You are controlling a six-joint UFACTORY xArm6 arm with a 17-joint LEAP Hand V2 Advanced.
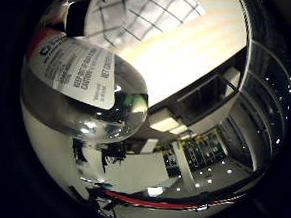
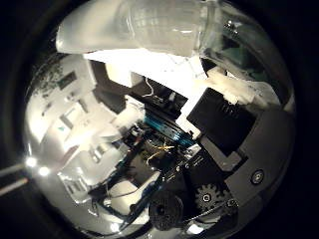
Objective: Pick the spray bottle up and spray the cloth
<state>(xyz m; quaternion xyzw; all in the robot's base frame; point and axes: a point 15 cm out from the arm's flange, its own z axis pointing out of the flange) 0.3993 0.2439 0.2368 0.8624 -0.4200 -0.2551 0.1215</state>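
The spray bottle (image 1: 82, 80) is clear, with a white printed label, and fills much of the little finger side view, close against the palm. Its pale translucent body also runs across the thumb side view (image 2: 150, 30). My hand's black and white fingers (image 2: 234, 110) curl in next to the bottle and hold it. The cloth (image 1: 142, 14) is white with a dark check pattern. It lies on the light table (image 1: 195, 47) beyond the bottle.
The hand's geared and black body parts (image 2: 199, 194) fill one side of the thumb side view. Beyond the table's edge are dark shelves and room fittings (image 1: 198, 143), and a red strip (image 1: 149, 202) lies further out.
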